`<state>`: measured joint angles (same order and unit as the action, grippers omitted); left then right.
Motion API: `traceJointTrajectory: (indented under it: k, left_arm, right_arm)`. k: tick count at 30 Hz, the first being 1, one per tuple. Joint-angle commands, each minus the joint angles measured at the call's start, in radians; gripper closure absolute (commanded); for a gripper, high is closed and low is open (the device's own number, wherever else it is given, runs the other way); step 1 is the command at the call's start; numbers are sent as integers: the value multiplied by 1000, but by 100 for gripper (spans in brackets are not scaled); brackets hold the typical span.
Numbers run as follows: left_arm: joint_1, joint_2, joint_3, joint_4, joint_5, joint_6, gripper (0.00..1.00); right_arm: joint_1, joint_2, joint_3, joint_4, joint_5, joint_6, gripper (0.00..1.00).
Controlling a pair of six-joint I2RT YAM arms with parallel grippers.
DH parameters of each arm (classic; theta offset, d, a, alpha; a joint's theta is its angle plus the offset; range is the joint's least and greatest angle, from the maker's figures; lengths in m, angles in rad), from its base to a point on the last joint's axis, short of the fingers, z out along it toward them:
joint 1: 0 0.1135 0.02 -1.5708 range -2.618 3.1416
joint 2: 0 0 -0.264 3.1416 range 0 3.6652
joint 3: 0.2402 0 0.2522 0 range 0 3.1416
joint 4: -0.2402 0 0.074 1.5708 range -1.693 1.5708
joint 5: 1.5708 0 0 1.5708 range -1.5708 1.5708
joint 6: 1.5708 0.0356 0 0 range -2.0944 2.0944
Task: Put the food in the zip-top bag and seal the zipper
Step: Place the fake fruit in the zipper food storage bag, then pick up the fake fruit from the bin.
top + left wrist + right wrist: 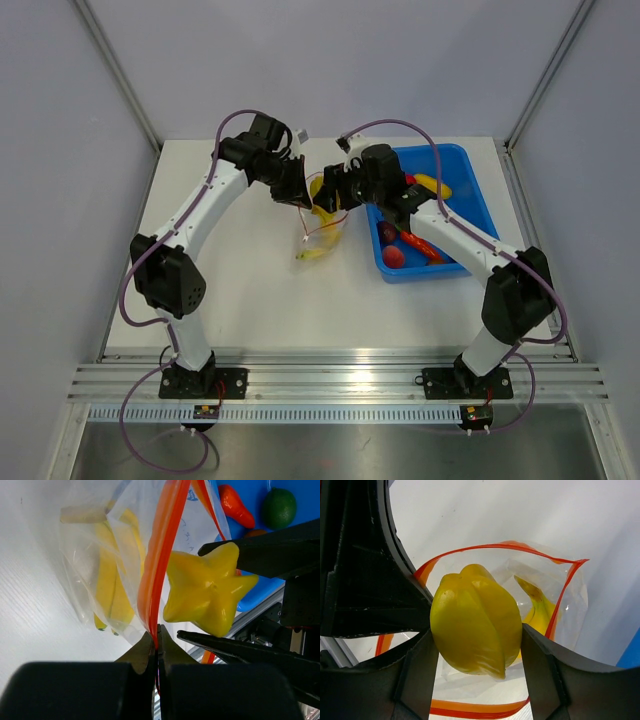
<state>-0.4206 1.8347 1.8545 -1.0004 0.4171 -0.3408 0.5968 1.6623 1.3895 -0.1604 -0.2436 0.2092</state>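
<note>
Now left pincer (158,631) pinches the crinkly bag's (82,555) zipper (161,555), right pincer (476,647) clamps a glossy starfruit (207,587) (5-ridged).

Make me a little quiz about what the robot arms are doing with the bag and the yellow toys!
1. True or false: the banana already lies inside the zip-top bag.
2. What does the right gripper hold? A) lime B) yellow star fruit C) tomato
3. Fill in: the left gripper pinches the bag's orange-red ____.
Key: 1 true; 2 B; 3 zipper.
</note>
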Motion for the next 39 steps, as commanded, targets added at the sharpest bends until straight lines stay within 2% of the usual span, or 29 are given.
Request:
traceJointTrajectory:
  k: [1,4,6,13,16,17,18,21,22,23,24,26,27,28,29,30,32,36,39]
  left_arm:
    - [11,-46,-8,32,37,-3,100]
    - [11,-48,-15,39,48,-9,100]
    - [11,-49,-15,43,55,-12,100]
    - [11,-55,-18,48,65,-18,100]
    - [11,-60,-23,49,60,-17,100]
    - [11,-61,-24,51,60,-17,100]
    - [11,-64,-26,51,58,-17,100]
    - [11,-72,-34,52,55,-18,100]
    - [11,-72,-37,52,55,-17,100]
    - [11,-77,-41,55,54,-20,100]
    - [11,-80,-46,57,54,-20,100]
    - [9,-81,-48,57,52,-18,100]
    - [11,-81,-48,57,52,-18,100]
    - [11,-81,-48,54,52,-17,100]
    - [9,-81,-48,52,52,-17,100]
    - [9,-81,-46,55,51,-17,100]
    - [9,-77,-44,57,52,-18,100]
    - [9,-72,-34,55,58,-21,100]
    - [11,-74,-29,49,58,-20,100]
  right_arm:
    - [9,-13,28,-27,35,-39,34]
    - [11,-36,31,-47,36,-59,15]
    - [11,-68,26,-47,67,-62,8]
    - [9,-156,51,-94,156,-96,7]
    - [-3,-183,43,-103,352,-74,13]
    - [-21,-180,46,-114,384,-61,19]
    - [-40,-176,51,-138,406,-41,31]
    - [-193,-153,46,-194,402,86,41]
    - [-277,-141,31,-194,367,143,41]
    - [-311,-131,19,-194,369,144,42]
    - [-328,-124,3,-173,394,115,42]
    - [-336,-86,-39,-125,512,-73,34]
    - [-336,-70,-52,-73,533,-246,29]
    - [-335,-31,-73,-48,599,-310,24]
    - [-345,-7,-69,-32,618,-365,24]
    - [-360,19,-41,-43,610,-454,22]
    - [-408,108,20,-100,528,-505,17]
    - [-454,263,202,-246,471,-602,15]
    - [-471,362,255,-289,443,-684,15]
